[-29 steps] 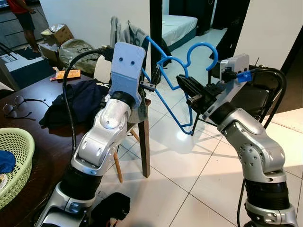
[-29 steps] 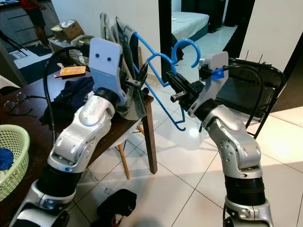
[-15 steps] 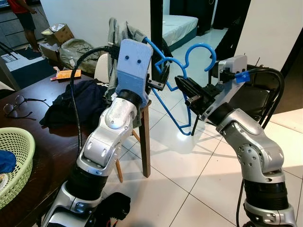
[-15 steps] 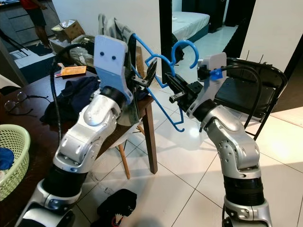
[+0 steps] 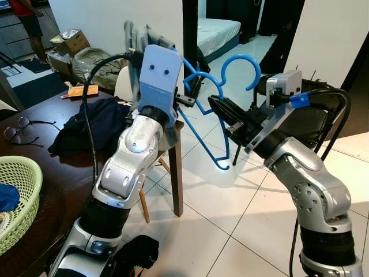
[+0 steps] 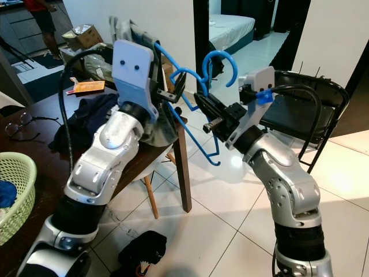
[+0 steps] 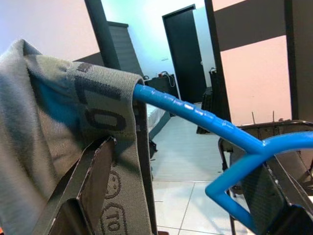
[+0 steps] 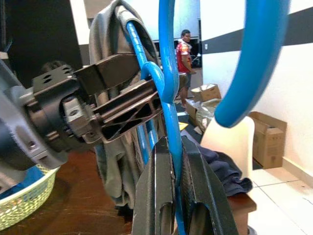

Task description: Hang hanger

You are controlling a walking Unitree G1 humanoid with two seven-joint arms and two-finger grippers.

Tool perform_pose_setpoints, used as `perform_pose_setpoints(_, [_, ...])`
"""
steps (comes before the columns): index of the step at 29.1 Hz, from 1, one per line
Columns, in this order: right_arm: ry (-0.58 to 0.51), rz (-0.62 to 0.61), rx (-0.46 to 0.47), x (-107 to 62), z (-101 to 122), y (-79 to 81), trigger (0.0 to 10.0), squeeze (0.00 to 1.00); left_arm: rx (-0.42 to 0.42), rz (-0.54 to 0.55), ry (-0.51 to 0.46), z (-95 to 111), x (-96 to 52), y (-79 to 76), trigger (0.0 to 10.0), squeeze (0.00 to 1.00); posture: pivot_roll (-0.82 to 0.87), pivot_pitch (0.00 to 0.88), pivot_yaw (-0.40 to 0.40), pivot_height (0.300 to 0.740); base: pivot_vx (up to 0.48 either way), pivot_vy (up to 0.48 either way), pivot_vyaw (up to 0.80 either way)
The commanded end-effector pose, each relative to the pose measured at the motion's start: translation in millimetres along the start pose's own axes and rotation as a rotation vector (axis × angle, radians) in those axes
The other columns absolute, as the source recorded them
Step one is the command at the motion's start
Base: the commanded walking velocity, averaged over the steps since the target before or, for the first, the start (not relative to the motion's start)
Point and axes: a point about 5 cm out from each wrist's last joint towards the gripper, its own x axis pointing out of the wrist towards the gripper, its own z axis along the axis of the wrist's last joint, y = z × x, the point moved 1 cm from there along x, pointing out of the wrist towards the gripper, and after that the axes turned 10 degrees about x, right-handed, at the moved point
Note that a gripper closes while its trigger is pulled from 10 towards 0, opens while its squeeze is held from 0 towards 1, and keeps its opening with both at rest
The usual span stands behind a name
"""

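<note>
Over the tiled floor, the right gripper (image 5: 214,104) is clenched on the blue hanger (image 5: 203,130), held up in the air between the arms. The left gripper (image 5: 190,89) has its fingers spread around the hanger's shoulder, where a grey garment (image 7: 58,147) hangs.

Blue plastic hanger (image 5: 203,124), hook up, held in the air beside the surface; grey garment (image 7: 54,147) draped over one shoulder.
</note>
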Motion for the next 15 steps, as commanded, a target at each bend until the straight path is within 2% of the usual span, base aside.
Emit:
perform_pose_setpoints(1, [0.018,0.016,0.01,-1.7,-3,3.0,10.0,0.0,0.023,0.068,-0.019,3,2.2,16.2,10.0,0.0,0.01,0.033,0.046,0.735,0.0,0.0,0.0])
perform_pose_setpoints(8, [0.033,-0.015,-0.003,-2.9,-6,-1.6,10.0,0.0,0.008,0.059,-0.03,5,2.2,14.8,10.0,0.0,0.01,0.032,0.046,0.735,0.0,0.0,0.0])
perform_pose_setpoints(12, [0.038,-0.052,-0.015,-2.5,-7,-7.0,10.0,0.0,-0.004,0.033,-0.032,4,1.4,10.1,10.0,0.0,0.01,0.034,0.044,0.735,0.0,0.0,0.0])
perform_pose_setpoints(13, [0.047,-0.11,-0.03,-2.0,-7,-16.3,10.0,0.0,-0.045,-0.003,-0.034,6,-1.0,1.7,10.0,0.0,0.02,0.038,0.041,0.735,0.0,0.0,0.0])
perform_pose_setpoints(15, [0.047,-0.11,-0.03,-2.0,-7,-16.3,10.0,0.0,-0.045,-0.003,-0.034,6,-1.0,1.7,10.0,0.0,0.02,0.038,0.041,0.735,0.0,0.0,0.0])
